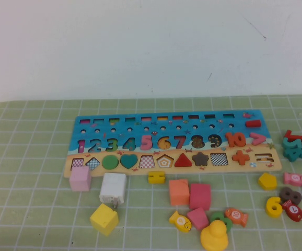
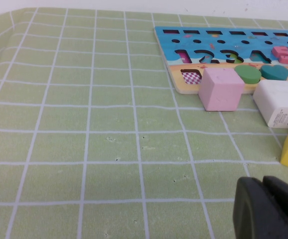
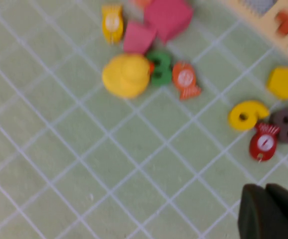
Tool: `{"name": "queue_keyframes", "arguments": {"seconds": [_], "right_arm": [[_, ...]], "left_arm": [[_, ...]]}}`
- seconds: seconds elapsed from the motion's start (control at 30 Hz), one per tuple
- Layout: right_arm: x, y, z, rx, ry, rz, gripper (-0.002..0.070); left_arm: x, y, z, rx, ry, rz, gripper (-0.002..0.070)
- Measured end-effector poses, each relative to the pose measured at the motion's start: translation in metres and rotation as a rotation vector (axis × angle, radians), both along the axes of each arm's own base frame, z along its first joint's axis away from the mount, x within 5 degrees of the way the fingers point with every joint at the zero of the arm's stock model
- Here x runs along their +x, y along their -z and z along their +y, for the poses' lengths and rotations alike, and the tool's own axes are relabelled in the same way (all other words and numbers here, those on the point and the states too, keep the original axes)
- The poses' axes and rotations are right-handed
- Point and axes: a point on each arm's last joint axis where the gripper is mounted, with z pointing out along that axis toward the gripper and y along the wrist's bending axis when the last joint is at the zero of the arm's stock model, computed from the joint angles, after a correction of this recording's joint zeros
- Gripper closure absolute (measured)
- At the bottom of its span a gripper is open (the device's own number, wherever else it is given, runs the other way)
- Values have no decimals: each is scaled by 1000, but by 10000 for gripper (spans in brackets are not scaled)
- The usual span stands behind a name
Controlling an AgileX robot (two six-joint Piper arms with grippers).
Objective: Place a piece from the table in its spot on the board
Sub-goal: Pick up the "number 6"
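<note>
Green checked cloth covers the bench (image 1: 36,157) in the high view. The puzzle board (image 1: 88,121) lies across the middle, its long axis running left to right, the cut-out numbers upright as read from the near side. Along its near row sit a green circle (image 1: 109,161), a teal heart (image 1: 128,161), a red triangle (image 1: 183,160), a brown star (image 1: 200,158) and an orange plus (image 1: 240,157). Loose pieces lie on the near side of the board: a pale pink block (image 1: 80,178), a white block (image 1: 113,188), a yellow block (image 1: 104,219), an orange block (image 1: 178,192), a pink cube (image 1: 199,196) and a yellow duck (image 1: 215,236). Further right are a yellow pentagon (image 1: 267,181) just off the board's near right corner, a yellow six (image 1: 274,206) and a red fish (image 1: 292,210). Neither arm shows in this view.

From the left wrist, the left pincer (image 2: 269,209) hovers over bare cloth near and left of the board; only a dark tip shows, so I cannot tell whether it is apart or together. The pale pink block touches the board's near left corner.

From the right wrist, the right pincer (image 3: 271,211) hangs above cloth near the six, red fish and a brown eight (image 3: 286,124); its state cannot be told either. The pentagon lies flat between the six and the board edge.
</note>
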Motion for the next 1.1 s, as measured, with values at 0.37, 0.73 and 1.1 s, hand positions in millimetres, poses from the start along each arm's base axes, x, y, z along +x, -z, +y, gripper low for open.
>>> {"name": "queue_keyframes", "arguments": {"seconds": [0.37,0.73,1.1], "right_arm": [[64,73,54,-260,206,338,678],[85,92,67,-132,416,305,452],[97,137,68,-153,541,385,265]], "left_arm": [[0,0,0,0,0,0,676],[0,0,0,0,0,0,676],[0,0,0,0,0,0,676]]}}
